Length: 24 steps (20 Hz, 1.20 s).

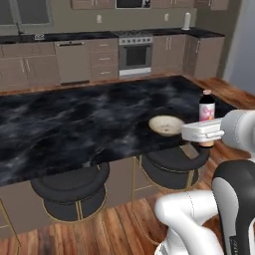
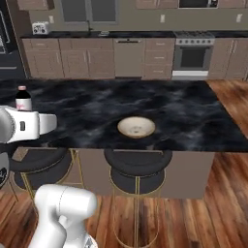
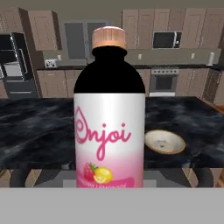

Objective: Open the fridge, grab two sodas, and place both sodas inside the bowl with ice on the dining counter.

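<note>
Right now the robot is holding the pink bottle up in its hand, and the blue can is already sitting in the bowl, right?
Not quite. The bowl on the dining counter has no can in it; the right base view shows it bare. The gripper does hold the pink bottle up.
</note>
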### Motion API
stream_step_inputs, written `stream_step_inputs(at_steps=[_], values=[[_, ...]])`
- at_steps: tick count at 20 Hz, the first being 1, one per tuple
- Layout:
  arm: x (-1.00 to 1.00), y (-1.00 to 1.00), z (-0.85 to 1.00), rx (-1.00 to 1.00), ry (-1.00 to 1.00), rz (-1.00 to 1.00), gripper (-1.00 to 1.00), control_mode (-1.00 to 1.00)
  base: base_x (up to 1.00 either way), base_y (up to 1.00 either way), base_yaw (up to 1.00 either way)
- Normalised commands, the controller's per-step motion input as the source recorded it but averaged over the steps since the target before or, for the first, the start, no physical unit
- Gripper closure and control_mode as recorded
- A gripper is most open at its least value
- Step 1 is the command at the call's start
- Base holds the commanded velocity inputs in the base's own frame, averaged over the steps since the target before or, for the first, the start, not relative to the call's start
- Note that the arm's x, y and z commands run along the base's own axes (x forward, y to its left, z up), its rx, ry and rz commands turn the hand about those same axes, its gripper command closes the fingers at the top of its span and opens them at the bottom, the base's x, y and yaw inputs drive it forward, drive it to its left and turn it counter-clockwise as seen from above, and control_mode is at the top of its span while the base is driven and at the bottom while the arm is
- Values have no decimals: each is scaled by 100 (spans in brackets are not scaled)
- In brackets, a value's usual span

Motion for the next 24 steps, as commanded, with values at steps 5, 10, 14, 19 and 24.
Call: stream_step_inputs(at_steps=[5, 10, 14, 19, 24], values=[[0, 0, 0, 0, 0, 0, 100, 100, 44, -59, 43], [0, 0, 0, 0, 0, 0, 100, 100, 67, -56, 41], [0, 0, 0, 0, 0, 0, 100, 100, 82, -68, 33], [14, -17, 0, 2, 2, 5, 100, -100, 56, -63, 21], [72, -82, -22, 10, 24, 20, 100, -100, 0, 0, 0]])
